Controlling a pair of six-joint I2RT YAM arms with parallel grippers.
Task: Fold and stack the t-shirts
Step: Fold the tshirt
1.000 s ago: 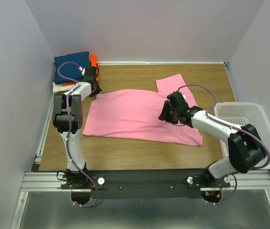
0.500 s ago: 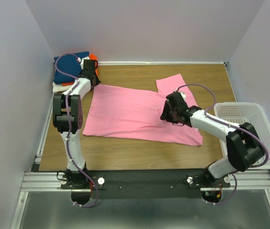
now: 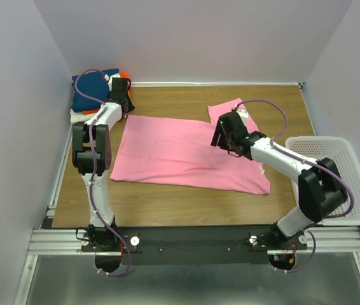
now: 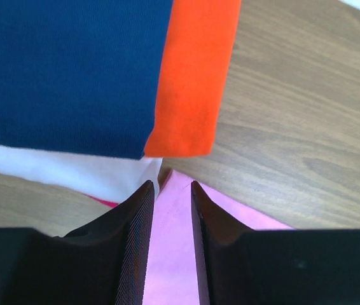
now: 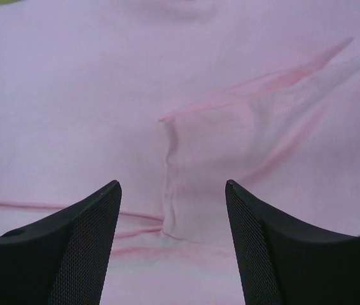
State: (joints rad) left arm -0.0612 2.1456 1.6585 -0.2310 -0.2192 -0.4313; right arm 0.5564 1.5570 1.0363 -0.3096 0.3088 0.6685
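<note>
While I watched from above, the pink t-shirt (image 3: 180, 152) lay flat across the middle of the table (image 3: 167, 210). At ten o'clock, the left gripper (image 4: 170, 187) hung over the shirt's far corner, fingers slightly parted with pink cloth between them. Just beside that corner sat the folded stack: navy t-shirt (image 4: 65, 70) over orange t-shirt (image 4: 196, 76), white t-shirt (image 4: 72, 171) and a red sliver (image 4: 107, 202). At two o'clock, the right gripper (image 5: 172, 190) hovered over wrinkled pink cloth with its fingers spread wide. A white basket (image 3: 332, 152) sat at four o'clock.
</note>
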